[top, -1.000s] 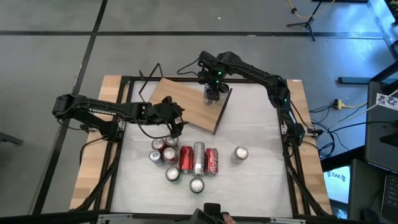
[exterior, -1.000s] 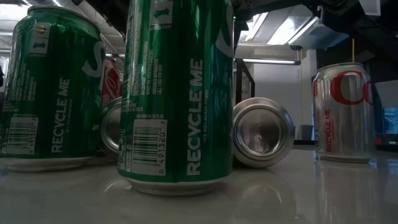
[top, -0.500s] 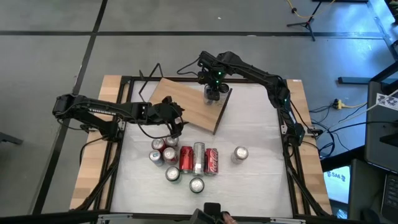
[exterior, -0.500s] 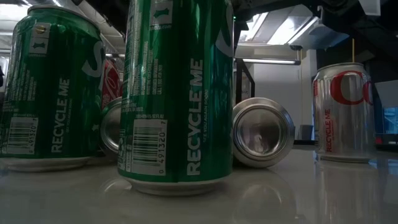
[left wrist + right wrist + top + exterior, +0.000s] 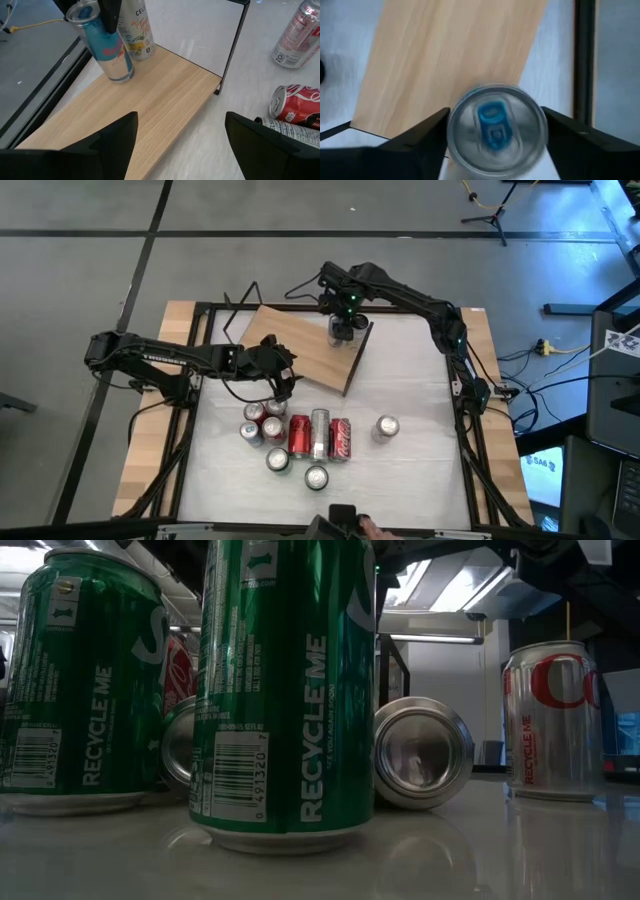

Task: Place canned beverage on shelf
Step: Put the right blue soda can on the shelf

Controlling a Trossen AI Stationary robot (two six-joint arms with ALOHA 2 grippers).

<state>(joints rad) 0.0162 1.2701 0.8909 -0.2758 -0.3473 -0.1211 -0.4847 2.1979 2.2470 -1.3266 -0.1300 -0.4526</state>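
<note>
The shelf (image 5: 300,345) is a light wooden board on black wire legs, standing skewed on the far middle of the table. A blue can (image 5: 107,47) stands upright on its far right corner, next to a white can (image 5: 136,30). My right gripper (image 5: 342,328) reaches down over the blue can (image 5: 495,130) and is opening to let it go. My left gripper (image 5: 282,385) hangs open over the near left edge of the shelf (image 5: 150,110), with nothing between its fingers. My right gripper is letting go of the blue can by its top, one finger (image 5: 420,140) still on each side. The fingers come from above, pointing down. The can is upright with its base (image 5: 119,76) on the shelf board.
A cluster of cans (image 5: 295,435), some upright and some lying, sits on the near middle of the table. A single silver can (image 5: 386,427) stands to its right. In the low view, green cans (image 5: 285,690) stand close in front. The black table frame (image 5: 462,380) borders the sides.
</note>
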